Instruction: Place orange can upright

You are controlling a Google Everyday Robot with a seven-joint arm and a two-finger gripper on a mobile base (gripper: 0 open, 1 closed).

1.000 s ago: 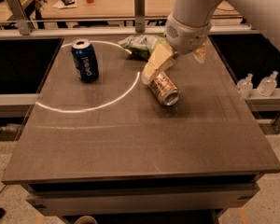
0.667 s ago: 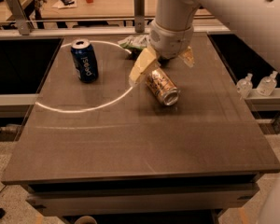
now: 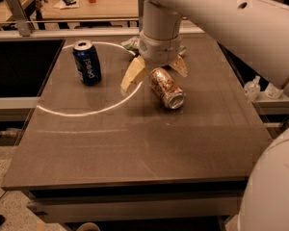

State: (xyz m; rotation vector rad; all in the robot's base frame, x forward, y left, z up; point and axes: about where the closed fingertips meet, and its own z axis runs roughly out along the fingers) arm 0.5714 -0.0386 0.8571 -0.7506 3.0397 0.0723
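orange can (image 3: 167,88) on its side under spread pincer (image 3: 155,78), blue can (image 3: 87,62) upright

Pretty sure it's a robotics lab: wide-spread gripper (image 3: 155,73) hanging over a grey test table (image 3: 135,148), cluttered wooden desk (image 3: 111,6) behind.

Claw (image 3: 154,77) shifts leftward and lower over the table (image 3: 135,143) across the sequence; its spread fingers (image 3: 131,75) now flank the far end of the lying orange can (image 3: 167,88); arm (image 3: 241,28) occupies more of the right side
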